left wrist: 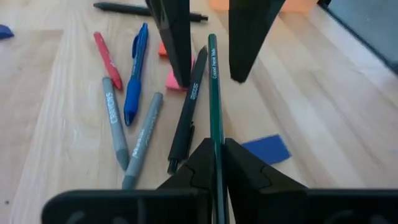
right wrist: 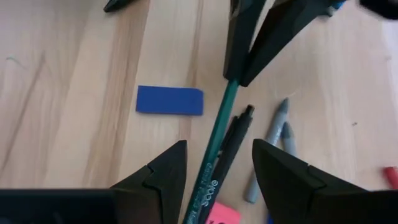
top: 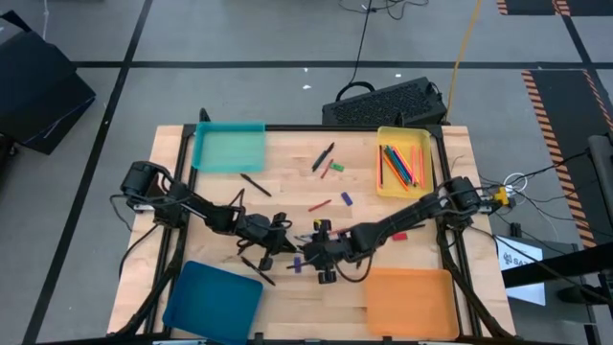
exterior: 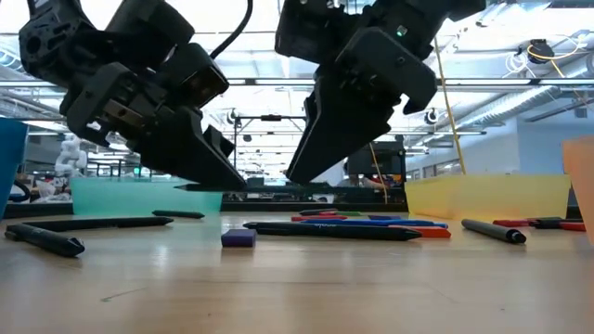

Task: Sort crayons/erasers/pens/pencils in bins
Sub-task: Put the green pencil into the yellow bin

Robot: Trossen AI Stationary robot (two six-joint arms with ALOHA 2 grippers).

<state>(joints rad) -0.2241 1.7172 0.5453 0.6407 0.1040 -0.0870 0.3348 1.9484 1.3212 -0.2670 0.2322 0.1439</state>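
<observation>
A long green pencil [left wrist: 213, 74] is held by my shut left gripper [left wrist: 214, 146] in the middle of the table, toward its near side [top: 283, 241]. My right gripper [right wrist: 219, 149] is open just to the right [top: 314, 251]. Its fingers stand on either side of the pencil's far part without touching it. On the wood under them lie a blue eraser [right wrist: 169, 100], a black pen [right wrist: 233, 134], grey crayons [left wrist: 127, 134] and a pink eraser [left wrist: 176, 81]. The teal bin [top: 228, 149], the yellow bin [top: 388, 182] holding pencils, the dark blue bin [top: 213, 302] and the orange bin [top: 410, 302] sit at the table's corners. My left gripper pinches the green pencil's shaft [left wrist: 214, 124] between its two fingers, and the fingers lie along the pencil. The fingers slant down from the table's left. The pencil points on toward my right gripper, lifted clear of the things on the table.
A red crayon [left wrist: 107, 53] and a blue pen [left wrist: 134, 74] lie beside the grey crayons. More pens [top: 323, 156], a red stick [top: 319, 204] and small erasers [top: 346, 198] are scattered toward the far side. A black pen [exterior: 46, 239] lies near the blue bin.
</observation>
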